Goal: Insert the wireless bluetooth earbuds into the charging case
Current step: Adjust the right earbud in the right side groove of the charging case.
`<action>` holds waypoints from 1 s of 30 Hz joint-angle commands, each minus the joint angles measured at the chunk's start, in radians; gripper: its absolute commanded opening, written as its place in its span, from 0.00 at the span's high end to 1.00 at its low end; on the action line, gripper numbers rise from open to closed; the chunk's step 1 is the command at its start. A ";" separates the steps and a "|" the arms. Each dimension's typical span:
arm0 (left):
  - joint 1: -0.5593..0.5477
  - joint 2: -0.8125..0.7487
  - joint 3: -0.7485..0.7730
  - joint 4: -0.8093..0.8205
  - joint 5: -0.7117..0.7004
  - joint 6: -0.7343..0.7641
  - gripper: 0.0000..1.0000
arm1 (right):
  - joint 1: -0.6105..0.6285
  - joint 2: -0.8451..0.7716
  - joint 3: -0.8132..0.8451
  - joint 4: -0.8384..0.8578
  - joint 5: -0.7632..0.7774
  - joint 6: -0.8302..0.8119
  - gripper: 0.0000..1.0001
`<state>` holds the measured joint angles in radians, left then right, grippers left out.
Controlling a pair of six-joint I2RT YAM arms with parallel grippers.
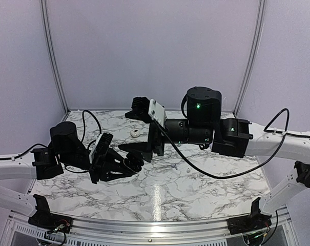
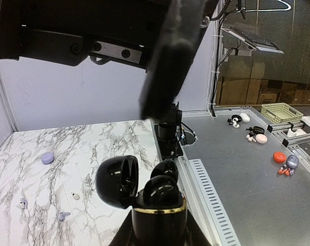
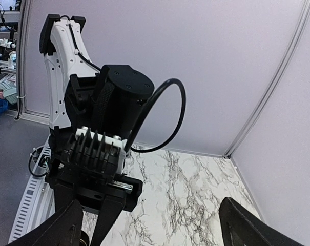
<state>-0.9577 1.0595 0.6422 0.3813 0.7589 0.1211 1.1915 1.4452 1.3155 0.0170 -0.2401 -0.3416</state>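
Note:
A black charging case [image 2: 157, 218] with a gold rim is upright in my left gripper [image 2: 158, 233], which is shut on its base. Its lid [image 2: 116, 180] hangs open to the left. Two black earbuds [image 2: 162, 190] sit in the top of the base and bulge above the rim. In the top view the case [image 1: 134, 165] shows at the left fingertips. My right gripper [image 1: 138, 148] hovers just above and behind it, wide open with nothing between its fingers [image 3: 67, 225]. Loose lilac earbuds [image 2: 23, 204] and a white one [image 2: 75, 196] lie on the marble.
A lilac pebble-like case [image 2: 47, 158] lies farther out on the marble. A small white object [image 1: 135, 132] sits behind the right gripper. The right arm's base [image 2: 167, 136] stands at the table's metal edge rail [image 2: 206, 189]. Booth walls enclose the back and sides.

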 commanded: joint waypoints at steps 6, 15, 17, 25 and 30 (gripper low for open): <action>0.005 -0.042 -0.021 0.075 0.003 -0.033 1.00 | -0.004 -0.085 -0.005 -0.010 -0.120 -0.008 0.08; 0.021 -0.093 -0.038 0.098 -0.027 -0.037 1.00 | -0.004 -0.172 -0.058 -0.203 0.014 0.043 0.09; 0.022 -0.095 -0.039 0.105 -0.027 -0.041 1.00 | -0.004 -0.174 -0.073 -0.201 0.004 0.068 0.09; 0.024 -0.103 -0.041 0.116 -0.033 -0.046 1.00 | -0.004 -0.152 -0.114 -0.153 -0.022 0.107 0.09; 0.024 -0.098 -0.041 0.117 -0.031 -0.046 1.00 | -0.004 -0.137 -0.102 -0.137 -0.029 0.108 0.09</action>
<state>-0.9386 0.9760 0.6079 0.4530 0.7315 0.0849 1.1908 1.2987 1.1980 -0.1459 -0.2577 -0.2558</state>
